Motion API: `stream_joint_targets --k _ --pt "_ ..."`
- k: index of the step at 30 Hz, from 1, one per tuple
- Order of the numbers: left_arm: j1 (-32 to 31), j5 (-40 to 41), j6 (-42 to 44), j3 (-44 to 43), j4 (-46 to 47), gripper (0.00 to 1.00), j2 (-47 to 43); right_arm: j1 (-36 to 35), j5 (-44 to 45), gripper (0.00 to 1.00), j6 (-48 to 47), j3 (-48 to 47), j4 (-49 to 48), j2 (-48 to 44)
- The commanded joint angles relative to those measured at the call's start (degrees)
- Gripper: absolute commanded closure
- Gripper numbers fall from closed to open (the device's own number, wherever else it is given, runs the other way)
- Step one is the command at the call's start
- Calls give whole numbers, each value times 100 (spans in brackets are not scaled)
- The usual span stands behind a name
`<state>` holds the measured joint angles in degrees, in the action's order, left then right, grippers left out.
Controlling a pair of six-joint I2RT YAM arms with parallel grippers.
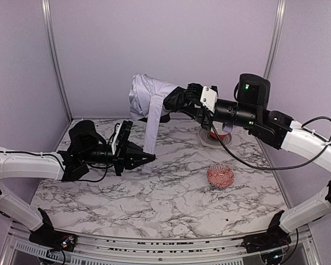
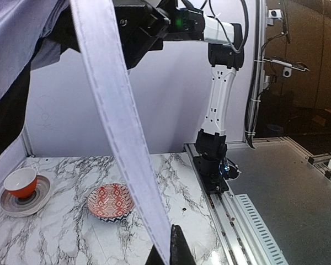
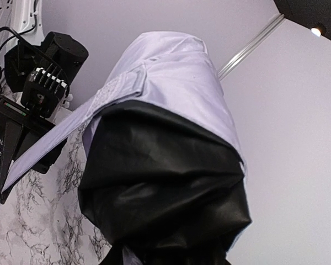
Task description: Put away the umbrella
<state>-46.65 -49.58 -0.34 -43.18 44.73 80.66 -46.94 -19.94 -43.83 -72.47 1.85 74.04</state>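
The folded umbrella (image 1: 149, 95), lavender outside with black underside, hangs in the air at the back centre. My right gripper (image 1: 188, 94) is shut on its black bunched end. In the right wrist view the umbrella (image 3: 171, 165) fills the middle of the frame and hides my fingers. Its long lavender strap (image 1: 153, 130) runs down to my left gripper (image 1: 149, 158), which is shut on the strap's lower end well above the table. In the left wrist view the strap (image 2: 121, 143) crosses diagonally down into my left gripper (image 2: 171, 245).
A red patterned bowl (image 1: 220, 176) sits on the marble table right of centre; it also shows in the left wrist view (image 2: 111, 202). A red cup on a saucer (image 1: 215, 135) stands under my right arm. Walls enclose the back and sides.
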Motion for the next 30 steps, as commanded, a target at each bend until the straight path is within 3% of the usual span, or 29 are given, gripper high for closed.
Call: stream_joint_targets --k 1,6,10,15,20,27,30 --pt "-115 864 -353 409 14 100 -808 244 884 100 841 -745 -463 -49" --pt "-373 1498 390 869 -916 100 -1566 1018 558 100 2026 -1040 -296 -72" --pt "-493 1649 473 919 -1256 100 -1248 1073 170 100 2283 -1118 -400 -115" --pt "-459 2023 903 913 -1257 100 -909 1073 -1014 100 2666 -1357 -329 -175" --pt "-58 1997 1332 714 -1256 100 -785 1068 -2973 100 2271 -1373 349 -407" --pt "11 2103 2068 74 -1498 100 60 973 -4954 100 2243 -871 225 -639" --pt "73 2200 2398 -270 -1478 100 362 680 -5114 100 1224 -1137 1566 -488"
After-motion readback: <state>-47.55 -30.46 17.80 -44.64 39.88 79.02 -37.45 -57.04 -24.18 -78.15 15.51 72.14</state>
